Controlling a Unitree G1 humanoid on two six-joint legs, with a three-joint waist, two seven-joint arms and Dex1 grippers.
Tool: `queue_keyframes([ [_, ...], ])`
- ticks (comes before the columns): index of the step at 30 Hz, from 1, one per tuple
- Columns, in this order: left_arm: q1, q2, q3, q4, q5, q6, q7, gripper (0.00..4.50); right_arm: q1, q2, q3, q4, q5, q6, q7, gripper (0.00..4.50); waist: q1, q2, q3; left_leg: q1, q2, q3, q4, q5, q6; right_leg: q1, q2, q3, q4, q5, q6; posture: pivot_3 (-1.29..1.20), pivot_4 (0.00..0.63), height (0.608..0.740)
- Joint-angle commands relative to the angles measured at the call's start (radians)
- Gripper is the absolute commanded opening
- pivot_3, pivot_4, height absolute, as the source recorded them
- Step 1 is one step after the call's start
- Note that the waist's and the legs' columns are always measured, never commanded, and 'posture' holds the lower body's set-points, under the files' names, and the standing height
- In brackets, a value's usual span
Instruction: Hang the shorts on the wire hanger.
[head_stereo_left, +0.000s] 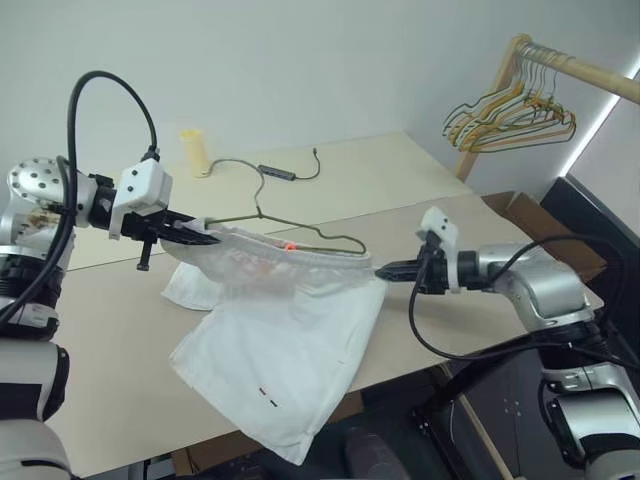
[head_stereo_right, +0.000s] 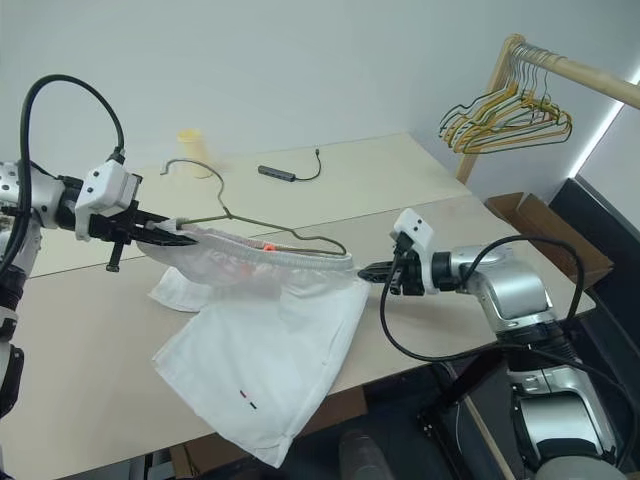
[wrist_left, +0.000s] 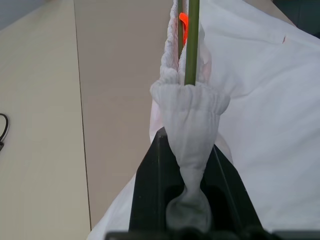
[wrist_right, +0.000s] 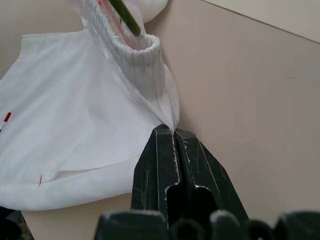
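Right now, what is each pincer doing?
Left pincer: shut on the shorts, pinching the waistband.
Right pincer: shut on the shorts, pinching thin fabric at the other end.

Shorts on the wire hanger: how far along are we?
Done: the wire hanger's left end is already inside the shorts' stretched waistband. In hand: the left gripper pinches one end of the waistband and the right gripper thin fabric just below the other end, jaws shut on fabric, holding it above the table. Left: tuck in the hanger's right end, then release so the shorts hang from the hanger alone.
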Motion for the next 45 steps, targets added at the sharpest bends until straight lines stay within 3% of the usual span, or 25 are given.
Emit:
queue_keyframes([
  [1, -0.022, 0.02, 0.008, 0.032, 0.038, -0.03, -0.004, 0.0, -0.033, -0.039, -0.013, 0.011, -0.034, -0.035, 0.003, 0.04, 0.0, 0.0, 0.0, 0.0, 0.0, 0.0, 0.0, 0.0, 0.0, 0.0, 0.0, 0.0, 0.0, 0.0, 0.0, -0.25, 0.0, 0.74],
  [12, -0.036, -0.01, 0.065, 0.09, 0.095, -0.044, -0.004, 0.0, -0.053, -0.059, -0.002, 0.047, -0.05, -0.05, 0.017, 0.04, 0.0, 0.0, 0.0, 0.0, 0.0, 0.0, 0.0, 0.0, 0.0, 0.0, 0.0, 0.0, 0.0, 0.0, 0.0, -0.25, 0.0, 0.74],
  [25, -0.024, 0.011, 0.056, 0.039, 0.002, 0.026, -0.004, 0.0, -0.053, -0.042, 0.034, 0.116, -0.088, -0.077, -0.002, 0.04, -0.001, 0.0, 0.0, 0.0, 0.0, 0.0, 0.0, 0.0, 0.0, 0.0, 0.0, 0.0, 0.0, 0.0, 0.0, -0.25, 0.0, 0.74],
  [38, -0.045, -0.019, 0.055, 0.151, 0.224, -0.07, 0.009, 0.0, -0.074, -0.046, 0.046, 0.122, -0.116, -0.106, -0.005, 0.04, -0.001, 0.0, 0.0, 0.0, 0.0, 0.0, 0.0, 0.0, 0.0, 0.0, 0.0, 0.0, 0.0, 0.0, 0.0, -0.25, 0.0, 0.74],
  [45, -0.037, -0.059, 0.087, 0.12, 0.258, -0.056, 0.059, 0.0, -0.115, -0.06, 0.063, -0.008, -0.165, -0.163, -0.018, 0.04, 0.0, 0.0, 0.0, 0.0, 0.0, 0.0, 0.0, 0.0, 0.0, 0.0, 0.0, 0.0, 0.0, 0.0, 0.0, -0.24, 0.0, 0.74],
])
